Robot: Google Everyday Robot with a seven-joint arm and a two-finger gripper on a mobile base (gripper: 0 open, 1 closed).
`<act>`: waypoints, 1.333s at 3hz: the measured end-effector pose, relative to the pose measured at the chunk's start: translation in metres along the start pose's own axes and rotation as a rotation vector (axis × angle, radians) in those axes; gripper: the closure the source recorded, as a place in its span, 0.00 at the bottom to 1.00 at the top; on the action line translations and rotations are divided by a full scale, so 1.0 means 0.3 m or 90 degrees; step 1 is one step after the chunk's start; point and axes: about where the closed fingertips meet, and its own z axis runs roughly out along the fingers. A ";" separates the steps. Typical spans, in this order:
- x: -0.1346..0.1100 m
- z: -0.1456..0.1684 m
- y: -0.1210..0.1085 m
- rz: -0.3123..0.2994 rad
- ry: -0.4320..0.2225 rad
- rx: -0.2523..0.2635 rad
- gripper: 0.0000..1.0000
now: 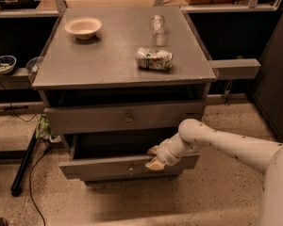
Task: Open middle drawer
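On the middle drawer (108,167) rim rests your gripper (154,157); you cannot tell its jaws' state; an angled pull may slip it off.

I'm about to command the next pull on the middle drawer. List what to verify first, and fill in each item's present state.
1. Gripper is at the top edge of the middle drawer front, right of its knob: ok.
2. Middle drawer is pulled out, with its dark interior showing: ok, partly open.
3. Hold on the drawer front is secure: cannot tell.
4. Black pole on the floor lies left of the drawer's path: ok.
5. Can, clear bottle and bowl sit on the cabinet top, back from its front edge: ok.
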 end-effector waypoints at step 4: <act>0.000 -0.021 -0.038 0.000 0.000 0.000 1.00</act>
